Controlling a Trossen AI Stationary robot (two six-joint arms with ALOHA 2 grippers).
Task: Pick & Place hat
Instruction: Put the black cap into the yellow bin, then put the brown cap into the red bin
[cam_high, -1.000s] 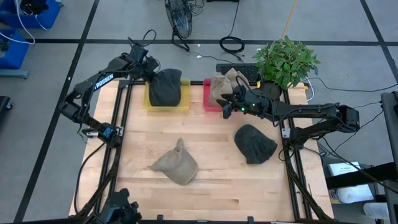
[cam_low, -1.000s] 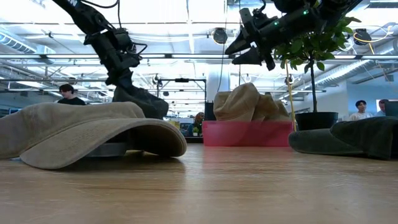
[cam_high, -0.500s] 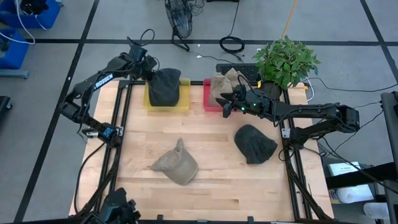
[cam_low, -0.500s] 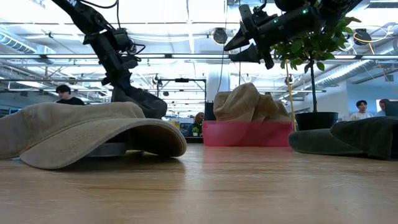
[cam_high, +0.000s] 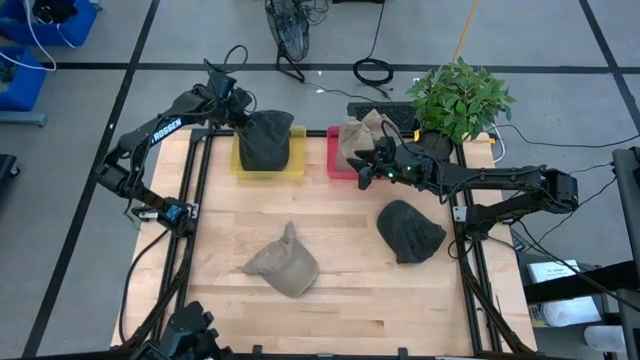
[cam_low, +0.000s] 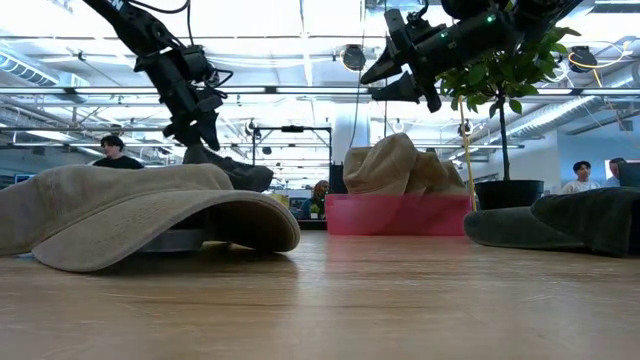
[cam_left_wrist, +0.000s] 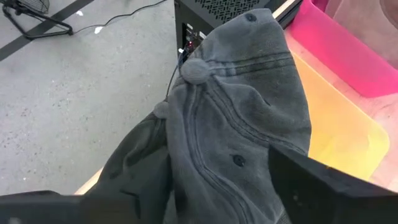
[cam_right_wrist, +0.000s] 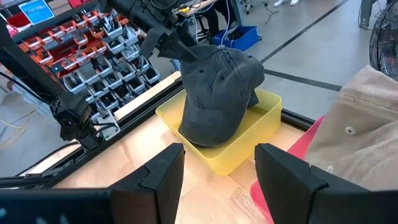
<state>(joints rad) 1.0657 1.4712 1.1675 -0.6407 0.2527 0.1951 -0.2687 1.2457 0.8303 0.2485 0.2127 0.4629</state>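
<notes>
A dark grey hat (cam_high: 265, 142) sits crown up in the yellow bin (cam_high: 238, 160) at the table's far edge. My left gripper (cam_high: 243, 115) stands open at the hat's far left side. In the left wrist view its fingers spread on either side of the crown (cam_left_wrist: 242, 106). My right gripper (cam_high: 367, 166) hovers open and holding nothing above the pink bin (cam_high: 335, 160), which holds a tan hat (cam_high: 358, 135). Another tan hat (cam_high: 285, 265) and another dark hat (cam_high: 410, 230) lie brim down on the wooden table. My left gripper (cam_left_wrist: 199, 174) slants down from the far left, with the dark hat's crown near its back seam (cam_left_wrist: 186, 124) between its spread fingers. I cannot tell whether a finger touches the cloth. The hat rests in the yellow bin, upright.
A potted plant (cam_high: 460, 95) stands at the far right corner, behind my right arm. Black frame rails run along the table's left and right sides. Bare wood lies between the two loose hats and the near edge. People stand in the room beyond.
My left gripper has opened and let go of the dark grey hat. The hat's crown, drawn up to the fingers before, is still in the yellow bin.
</notes>
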